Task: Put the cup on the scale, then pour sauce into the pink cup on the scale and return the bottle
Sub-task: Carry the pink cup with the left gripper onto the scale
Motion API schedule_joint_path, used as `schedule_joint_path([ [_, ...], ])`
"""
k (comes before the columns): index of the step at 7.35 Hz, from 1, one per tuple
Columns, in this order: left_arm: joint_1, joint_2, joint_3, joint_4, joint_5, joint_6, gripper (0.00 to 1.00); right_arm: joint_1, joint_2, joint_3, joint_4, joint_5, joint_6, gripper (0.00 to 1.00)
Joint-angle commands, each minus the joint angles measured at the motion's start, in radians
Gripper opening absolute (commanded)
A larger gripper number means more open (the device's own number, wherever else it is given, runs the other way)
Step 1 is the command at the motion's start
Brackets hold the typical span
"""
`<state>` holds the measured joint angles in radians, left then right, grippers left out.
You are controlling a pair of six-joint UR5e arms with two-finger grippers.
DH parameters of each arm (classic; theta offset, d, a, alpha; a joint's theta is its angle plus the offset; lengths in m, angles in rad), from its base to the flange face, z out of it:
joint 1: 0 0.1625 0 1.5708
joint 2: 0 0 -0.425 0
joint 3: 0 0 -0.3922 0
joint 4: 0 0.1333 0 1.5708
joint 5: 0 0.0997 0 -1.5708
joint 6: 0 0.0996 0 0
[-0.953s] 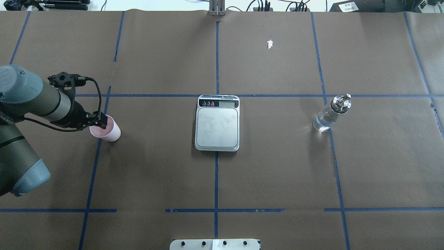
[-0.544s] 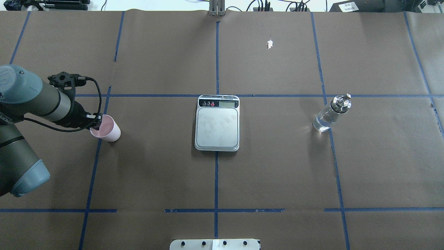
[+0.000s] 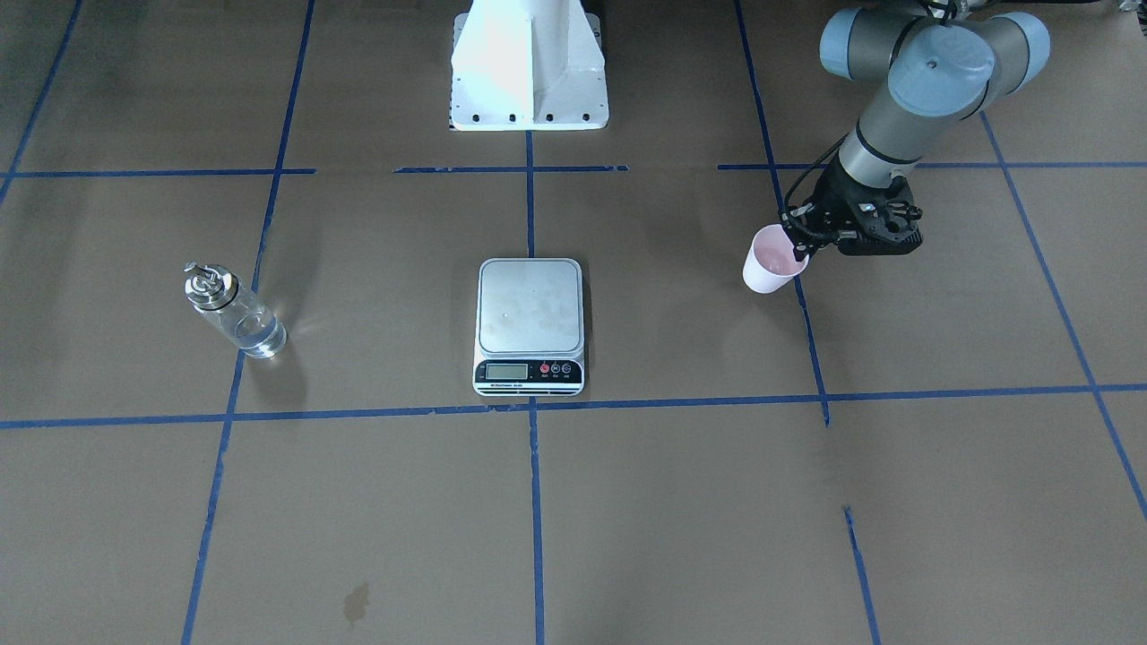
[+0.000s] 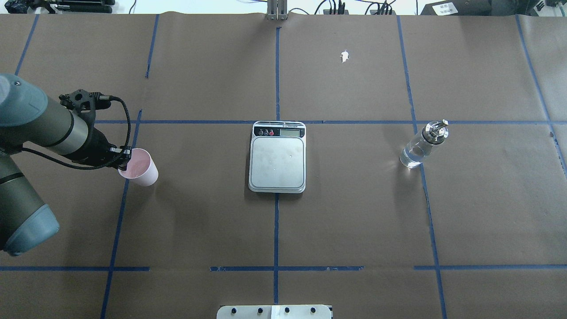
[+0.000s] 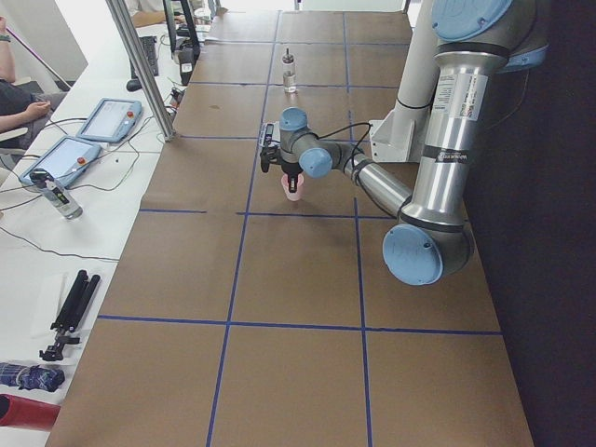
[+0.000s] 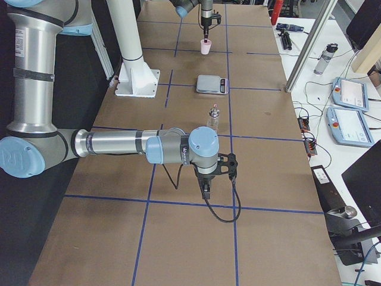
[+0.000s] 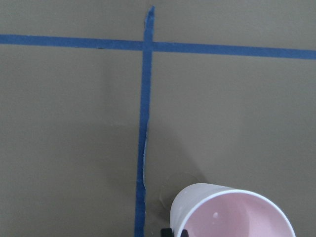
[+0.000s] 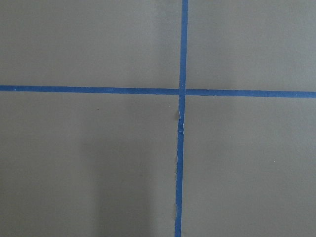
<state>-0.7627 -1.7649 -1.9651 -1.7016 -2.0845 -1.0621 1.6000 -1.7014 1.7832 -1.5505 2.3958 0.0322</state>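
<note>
My left gripper [image 4: 125,158] is shut on the near rim of the pale pink cup [image 4: 141,168], one finger inside and one outside. The cup hangs a little above the table and tilts; it also shows in the front view [image 3: 767,262] and at the bottom of the left wrist view [image 7: 232,213]. The scale [image 4: 277,161] lies bare at the table's middle, well to the cup's right. The glass bottle [image 4: 420,147] with clear sauce stands upright at the right. My right gripper [image 6: 205,189] hovers over bare table; I cannot tell if it is open.
Brown paper with blue tape lines [image 4: 276,230] covers the table. The white robot base plate [image 3: 529,67] stands at the robot's edge. A small white tear [image 4: 344,56] marks the far paper. Operators' tablets [image 5: 107,118] lie on the side bench.
My left gripper has closed on the cup's rim and lifted it slightly. The cup has shifted a little right and toward the robot and now tilts. The scale and bottle have not moved.
</note>
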Motion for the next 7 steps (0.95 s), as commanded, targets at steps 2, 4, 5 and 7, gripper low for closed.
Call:
schedule_joint_path([
  [2, 0.000, -0.297, -0.055, 0.349, -0.002, -0.044, 0.00, 0.000, -0.007, 0.005, 0.001, 0.017, 0.000, 1.00],
  [4, 0.023, -0.489, 0.094, 0.344, 0.000, -0.249, 0.00, 0.000, -0.014, 0.008, 0.001, 0.043, -0.002, 1.00],
  [5, 0.075, -0.533, 0.132, 0.338, 0.026, -0.310, 0.00, 0.000, -0.014, 0.008, 0.001, 0.043, -0.002, 1.00],
  [7, 0.134, -0.594, 0.248, 0.237, 0.067, -0.421, 0.00, 0.000, -0.014, 0.008, 0.001, 0.043, -0.002, 1.00],
])
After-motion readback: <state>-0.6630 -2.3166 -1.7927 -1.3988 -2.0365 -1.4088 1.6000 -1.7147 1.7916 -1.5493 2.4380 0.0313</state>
